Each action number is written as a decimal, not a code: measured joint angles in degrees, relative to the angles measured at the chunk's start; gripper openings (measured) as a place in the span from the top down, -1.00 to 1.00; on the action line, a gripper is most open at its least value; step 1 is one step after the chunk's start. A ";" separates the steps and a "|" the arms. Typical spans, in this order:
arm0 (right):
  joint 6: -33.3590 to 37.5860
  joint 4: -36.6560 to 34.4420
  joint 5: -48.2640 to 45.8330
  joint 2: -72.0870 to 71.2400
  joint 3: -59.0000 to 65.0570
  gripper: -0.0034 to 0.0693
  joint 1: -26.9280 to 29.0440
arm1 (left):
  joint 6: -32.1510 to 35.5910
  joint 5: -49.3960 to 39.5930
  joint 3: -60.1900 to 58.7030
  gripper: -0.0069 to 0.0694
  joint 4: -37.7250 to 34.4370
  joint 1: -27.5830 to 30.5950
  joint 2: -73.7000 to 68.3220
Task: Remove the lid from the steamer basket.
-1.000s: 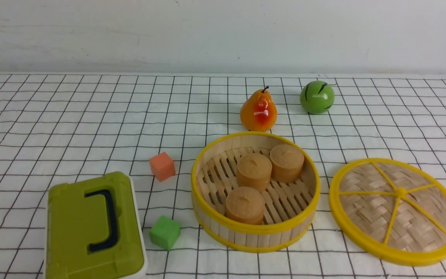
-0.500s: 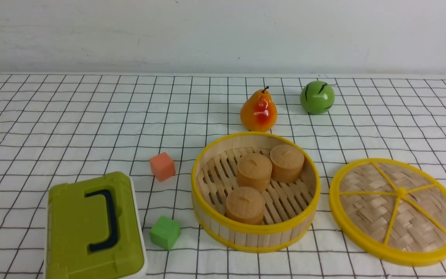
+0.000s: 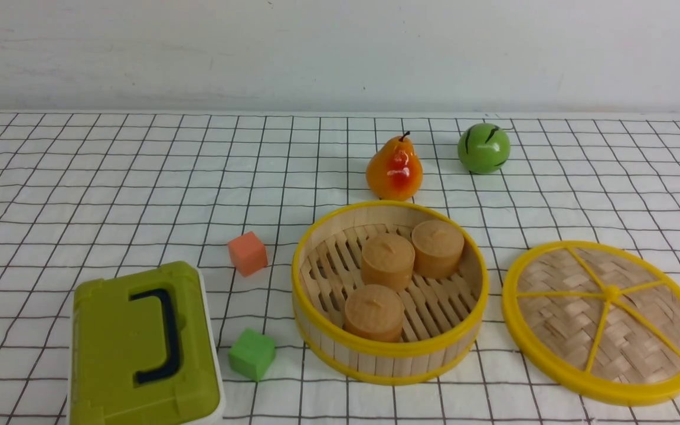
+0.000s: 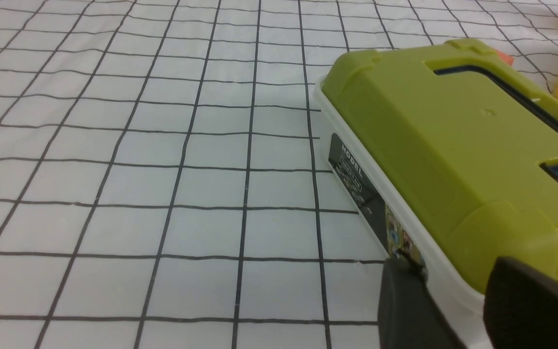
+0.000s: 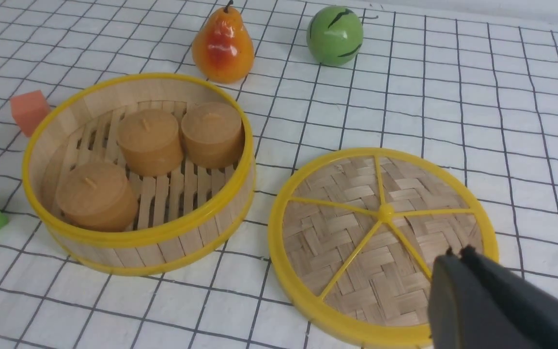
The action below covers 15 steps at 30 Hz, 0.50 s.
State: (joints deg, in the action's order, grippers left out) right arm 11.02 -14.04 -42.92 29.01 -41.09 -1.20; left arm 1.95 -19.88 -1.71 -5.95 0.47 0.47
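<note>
The lid (image 3: pixel 604 321), a woven bamboo disc with a yellow rim and spokes, lies flat on the cloth to the right of the steamer basket (image 3: pixel 388 354), a small gap between them. The uncovered basket holds three tan cylinders (image 3: pixel 387 261). In the right wrist view my right gripper (image 5: pixel 458 252) is shut and empty, hovering above the near edge of the lid (image 5: pixel 356 232), with the basket (image 5: pixel 162 242) beyond it. My left gripper (image 4: pixel 453 271) stands open beside the olive-green box (image 4: pixel 453 145), holding nothing. Neither gripper shows in the front view.
An olive-green box with a dark handle (image 3: pixel 139 348) sits at the front left. An orange cube (image 3: pixel 247 252) and a green cube (image 3: pixel 251 353) lie left of the basket. A pear (image 3: pixel 394 169) and a green ball (image 3: pixel 483 148) stand behind it.
</note>
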 joint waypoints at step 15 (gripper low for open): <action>-15.00 19.69 24.31 -19.46 28.98 0.97 0.00 | 0.00 0.00 0.00 0.19 0.00 0.00 0.00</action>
State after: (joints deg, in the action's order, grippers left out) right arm -3.98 5.65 -18.60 9.55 -12.11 -1.20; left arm 1.95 -19.88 -1.71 -5.95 0.47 0.47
